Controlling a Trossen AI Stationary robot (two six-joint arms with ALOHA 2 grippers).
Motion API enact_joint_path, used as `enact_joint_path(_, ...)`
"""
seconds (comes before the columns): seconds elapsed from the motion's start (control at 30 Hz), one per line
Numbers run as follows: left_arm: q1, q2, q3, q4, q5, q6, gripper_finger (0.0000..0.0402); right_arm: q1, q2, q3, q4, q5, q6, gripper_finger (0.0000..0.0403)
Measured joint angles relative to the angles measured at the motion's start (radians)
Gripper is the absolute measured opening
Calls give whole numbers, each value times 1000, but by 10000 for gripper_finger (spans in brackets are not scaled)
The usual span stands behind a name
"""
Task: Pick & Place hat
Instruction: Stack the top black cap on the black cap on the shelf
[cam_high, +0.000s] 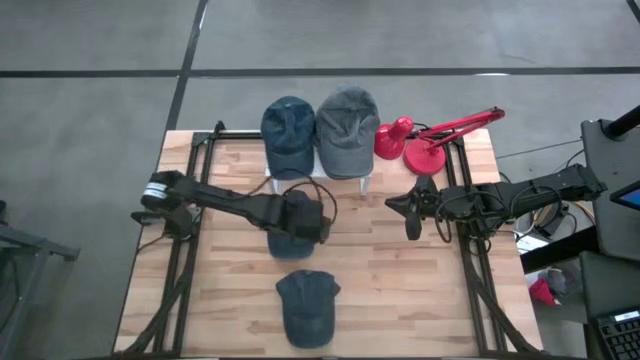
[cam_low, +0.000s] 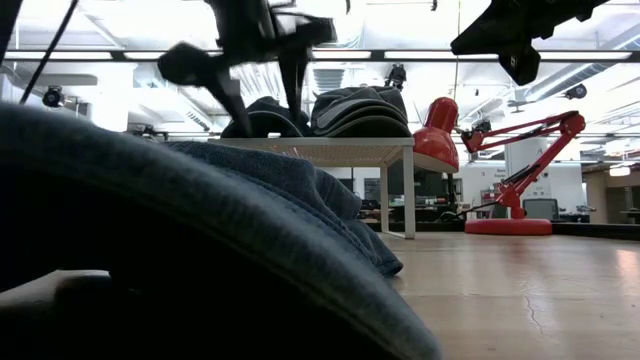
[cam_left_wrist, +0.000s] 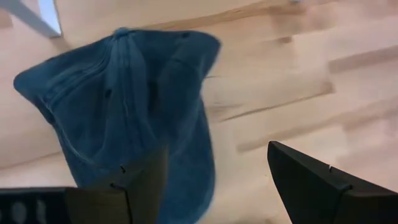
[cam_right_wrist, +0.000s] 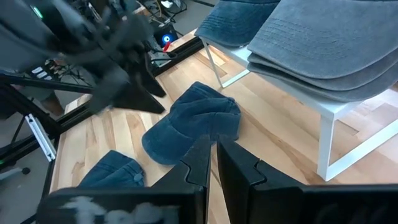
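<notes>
**Inspector:** Where was the hat, and why was the left pincer placed as it was?

**Assessor:** The hat (cam_high: 290, 238), blue denim, lay flat on the tabletop (cam_high: 400, 290) at centre, just at 6 o'clock of the white shelf (cam_high: 318, 181). The left pincer (cam_left_wrist: 214, 180) hung directly over it with fingers spread wide and nothing between them. I judged it was positioned that way for a descent onto the crown.

**Inspector:** The other arm?

**Assessor:** The right pincer (cam_right_wrist: 214, 163) waited at 3 o'clock, fingers nearly together, holding nothing, well apart from the hat and out of the left arm's way.

**Inspector:** The destination?

**Assessor:** Presumably the shelf, which already carried a blue cap (cam_high: 288, 125) and a grey cap (cam_high: 347, 118) side by side. A spare cap (cam_high: 305, 305) lay at 6 o'clock near the edge. A red lamp (cam_high: 425, 145) stood at 2 o'clock.
</notes>
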Motion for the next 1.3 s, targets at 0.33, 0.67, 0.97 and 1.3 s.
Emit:
enact_joint_path(0.33, 16, 131, 0, -127, -59, -158, 275, 0, 0, 0, -35, 0, -8, 27)
enact_joint_path(0.67, 36, 223, 0, -144, -84, -180, 275, 0, 0, 0, -71, -10, 0, 27)
enact_joint_path(0.97, 53, 266, -26, -151, -89, -181, 275, 0, 0, 0, -75, -25, 3, 27)
enact_joint_path(1.3, 42, 255, -174, 95, 44, -208, 258, 0, 0, 0, -78, -26, 1, 27)
